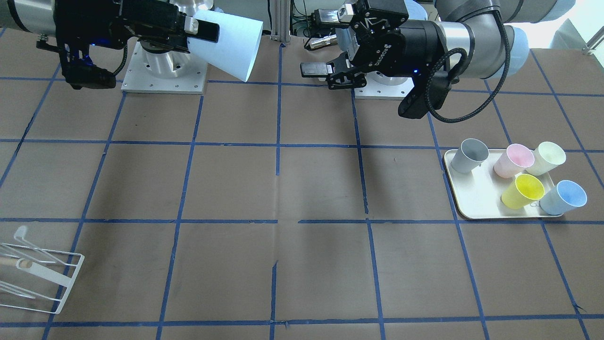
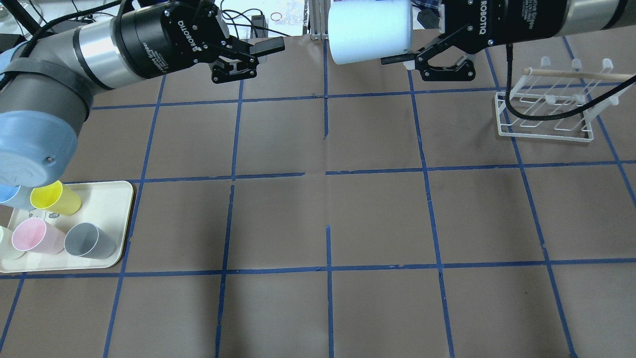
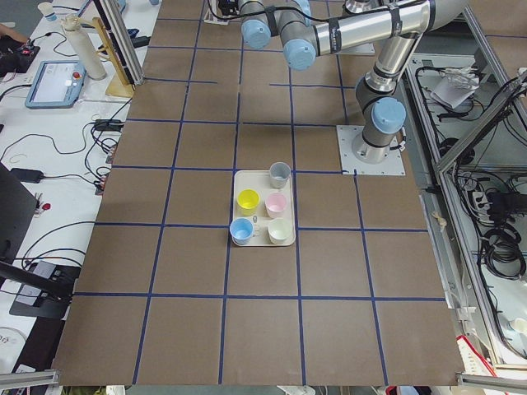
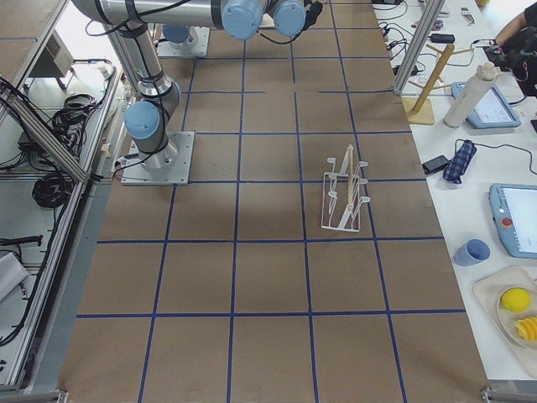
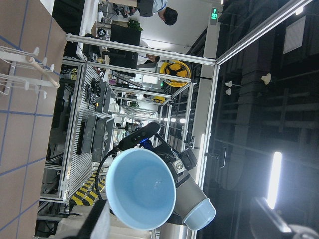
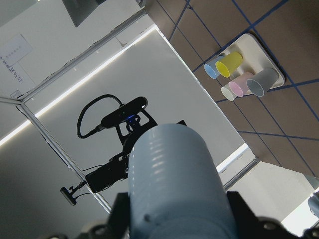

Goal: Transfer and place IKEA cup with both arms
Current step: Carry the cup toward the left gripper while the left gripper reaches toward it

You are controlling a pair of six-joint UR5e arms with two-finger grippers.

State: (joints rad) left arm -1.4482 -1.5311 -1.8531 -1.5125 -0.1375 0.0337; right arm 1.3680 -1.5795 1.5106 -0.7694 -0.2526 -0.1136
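Observation:
My right gripper (image 2: 397, 45) is shut on the base of the pale-blue IKEA cup (image 2: 370, 30) and holds it on its side, high above the far middle of the table. The cup's mouth points at my left gripper (image 2: 259, 53), which is open and empty a short gap away. In the front-facing view the cup (image 1: 231, 42) is at the top left. The left wrist view looks straight into the cup's mouth (image 5: 142, 189). The right wrist view shows its outer wall (image 6: 174, 184).
A cream tray (image 1: 472, 198) by my left arm holds a second blue cup (image 1: 564, 197), a yellow cup (image 1: 523, 191), a grey cup (image 1: 468, 156), a pink cup (image 1: 513, 160) and a cream cup (image 1: 546, 158). A white wire rack (image 2: 546, 104) stands on my right side.

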